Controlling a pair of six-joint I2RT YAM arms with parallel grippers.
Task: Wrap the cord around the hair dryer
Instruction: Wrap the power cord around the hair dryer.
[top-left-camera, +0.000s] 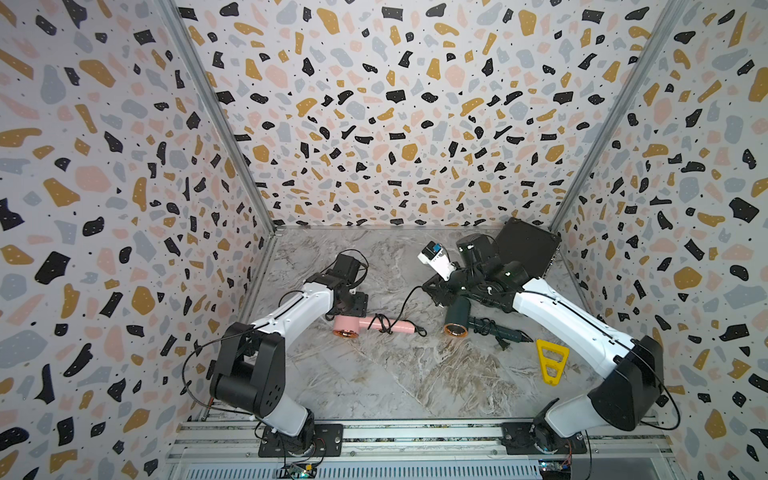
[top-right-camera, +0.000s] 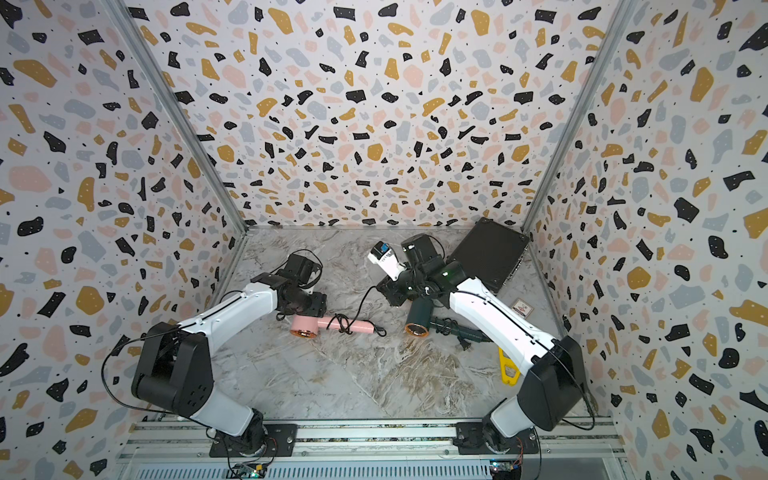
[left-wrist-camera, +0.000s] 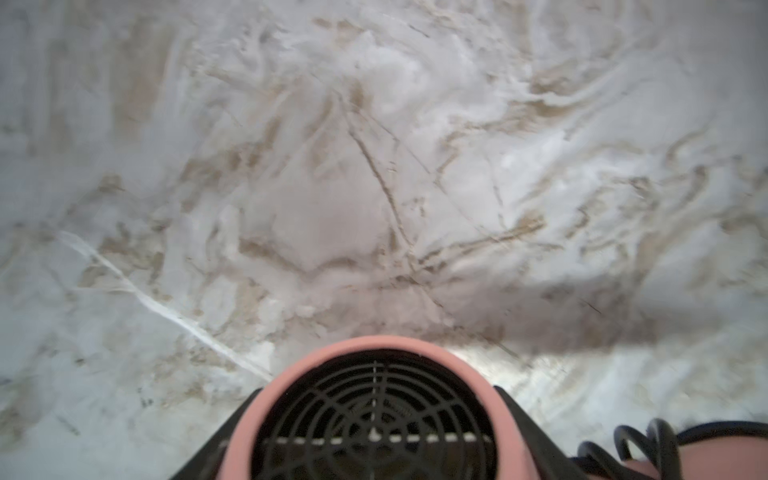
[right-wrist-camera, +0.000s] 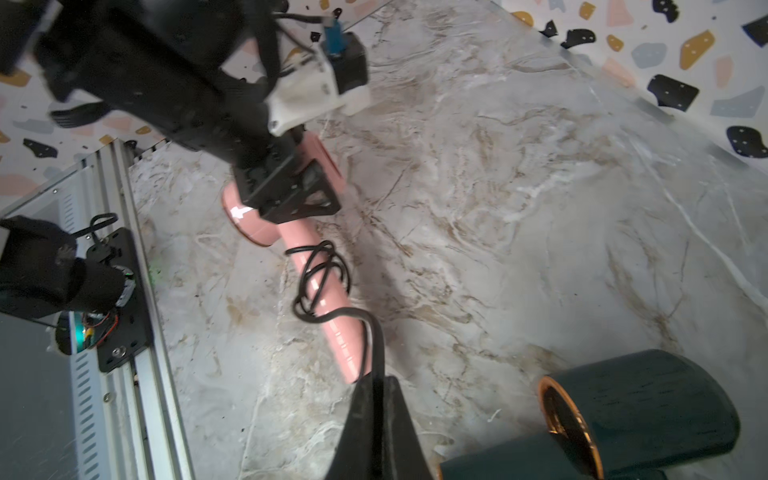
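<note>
We see a pink hair dryer (top-left-camera: 365, 325) lying flat on the marble table (top-left-camera: 374, 386), a little toward the left edge from the middle. The left gripper (top-left-camera: 348, 312) is squeezed onto the dryer's round head, with a finger on each side. The cord (right-wrist-camera: 377, 349) goes round the handle in a few loose loops. Then it runs up off the table to the right gripper (right-wrist-camera: 374, 384). That gripper has its fingers pressed together, and the cord is pinched between them. It hangs over the table nearer the back edge. A dark green hair dryer (top-left-camera: 457, 316) lies right of the middle with its own cord bunched on its handle. A yellow tool (top-left-camera: 550, 345) lies by the right edge, and a black box (top-left-camera: 525, 247) sits in the back right corner.
</note>
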